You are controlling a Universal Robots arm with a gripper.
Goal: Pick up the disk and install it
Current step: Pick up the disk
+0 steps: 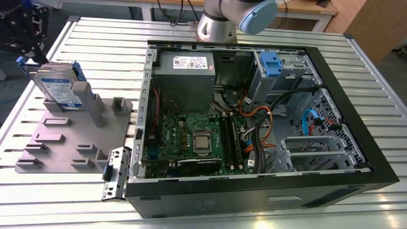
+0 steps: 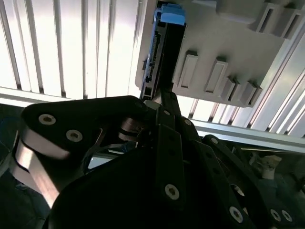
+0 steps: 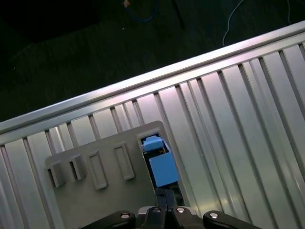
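Standing on edge in a slot of the grey fixture plate [image 1: 70, 145], the disk [image 1: 60, 90] sits at the exterior view's left, well apart from the open computer case [image 1: 254, 191]. The gripper [image 1: 28, 50] hangs just above it.

In the second wrist view the gripper [image 2: 162, 98] is at the disk's [image 2: 164, 52] near end. Whether it is spread or pinching cannot be told.

In the first wrist view the blue carrier frame [image 3: 163, 170] lies right ahead of the gripper [image 3: 164, 198].

A shallow or off-centre hold could let the disk tilt, jam in its slot or slip. Inside the case, cables [image 1: 264, 119] and the power supply [image 1: 188, 71] crowd the way to the drive bay [image 1: 296, 71].
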